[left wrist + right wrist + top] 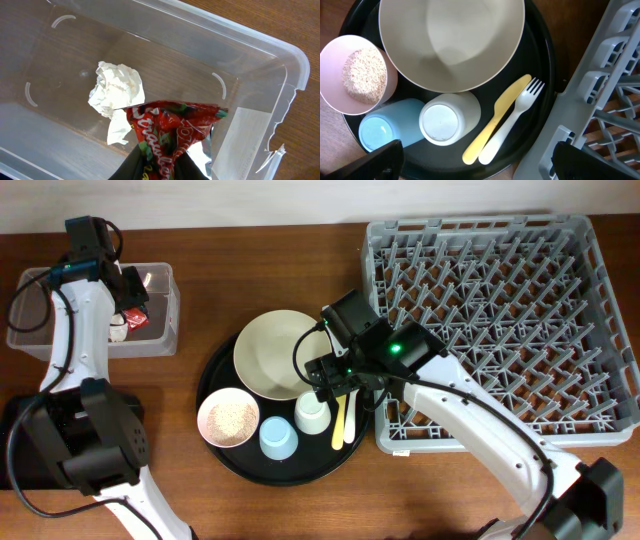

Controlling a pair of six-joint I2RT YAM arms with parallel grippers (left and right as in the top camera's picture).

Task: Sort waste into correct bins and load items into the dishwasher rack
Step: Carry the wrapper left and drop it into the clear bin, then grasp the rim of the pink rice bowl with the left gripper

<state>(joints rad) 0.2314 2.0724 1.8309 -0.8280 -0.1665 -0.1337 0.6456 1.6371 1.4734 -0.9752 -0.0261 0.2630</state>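
Snack wrapper (pixel 170 125), red and printed: hangs pinched in the pressed-together fingers of the left gripper (pixel 160 169), inside the walls of the clear tub (pixel 260 45) and above its floor, not yet lying on it. Points straight down from the claw, so seemingly asks only for a release in place; nothing between wrapper and tub floor. Crumpled tissue (pixel 117 92) on that floor just up and left of the wrapper in the wrist view, edges overlapping there, contact impossible to tell. Nearest tub wall off to the right, apart from the wrapper. Right gripper (pixel 482 165): spread wide, holding nothing, poised over the near side of the round black tray (pixel 542 50). Directly below it, the upturned white cup (pixel 442 122) and the handle ends of the cream fork (pixel 512 120) and pale yellow utensil (pixel 495 120), side by side and touching, long axes slanting from the claw toward the dishwasher rack (pixel 600 75). Light blue cup (pixel 382 132) touching the white cup on its left; pink bowl (pixel 330 55) with the grains (pixel 365 75) farther left; cream plate (pixel 450 45) beyond, crowding the white cup from behind. Right arm far nearer to all of these; rack wall just beside the tray, a likely snag for any sideways lift.
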